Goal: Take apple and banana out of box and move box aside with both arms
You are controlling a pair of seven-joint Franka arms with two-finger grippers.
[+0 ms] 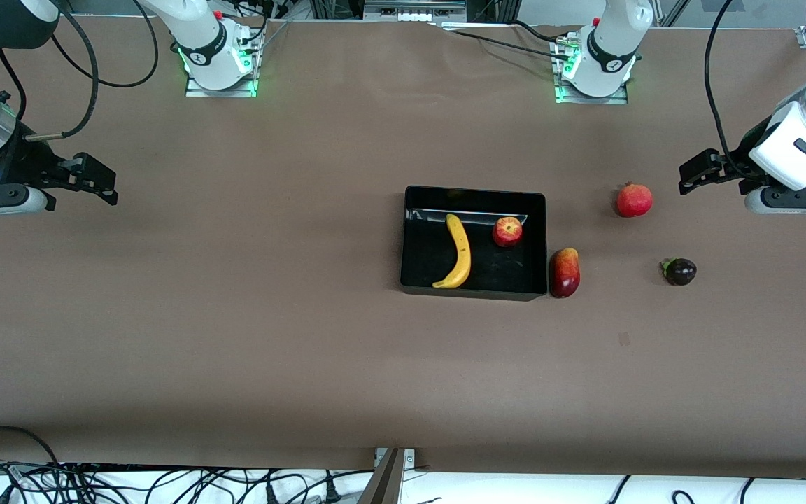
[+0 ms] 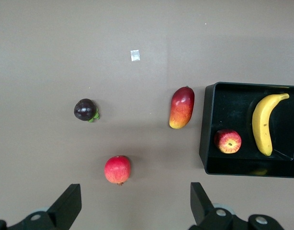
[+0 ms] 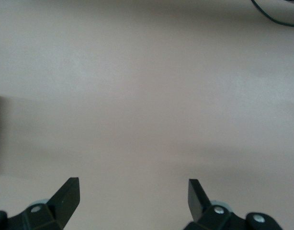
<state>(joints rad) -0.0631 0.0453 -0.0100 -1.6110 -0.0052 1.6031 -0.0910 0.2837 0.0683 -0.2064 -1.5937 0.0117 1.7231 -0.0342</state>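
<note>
2 fruits, banana and apple, lie in box.

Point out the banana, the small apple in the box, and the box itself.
banana point(image 1: 460, 250): front view, middle of its curved body.
apple point(image 1: 507, 232): front view, centre of its red top.
box point(image 1: 474, 192): front view, rim of the wall nearest the robots' bases.

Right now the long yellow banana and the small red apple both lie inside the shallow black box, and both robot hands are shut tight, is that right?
Not quite. The long yellow banana and small red apple do lie in the shallow black box, but the left hand and right hand are open, as both wrist views show.
</note>
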